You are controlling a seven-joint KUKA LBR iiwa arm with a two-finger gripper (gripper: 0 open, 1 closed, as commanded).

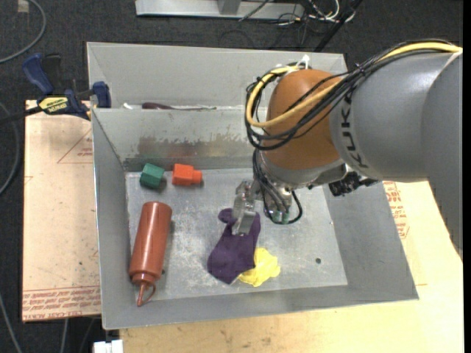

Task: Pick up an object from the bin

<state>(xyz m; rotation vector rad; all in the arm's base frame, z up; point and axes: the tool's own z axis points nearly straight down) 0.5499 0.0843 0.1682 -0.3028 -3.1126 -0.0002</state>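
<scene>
My gripper (pixel 244 215) hangs over the middle of the bin, its metal fingers reaching down onto the upper end of a purple cloth (pixel 233 252). The cloth lies crumpled and stretches down to the front of the bin. The fingertips sit against the purple fabric; how far apart they stand is hidden by the cloth and the wrist. A yellow crumpled piece (pixel 262 268) peeks out from under the cloth's lower right edge.
A brown-red squeeze bottle (pixel 149 247) lies along the left side, nozzle toward the front. A green block (pixel 152 176) and an orange block (pixel 187 175) sit near the back left. The arm's orange cover and cables hang above the back right.
</scene>
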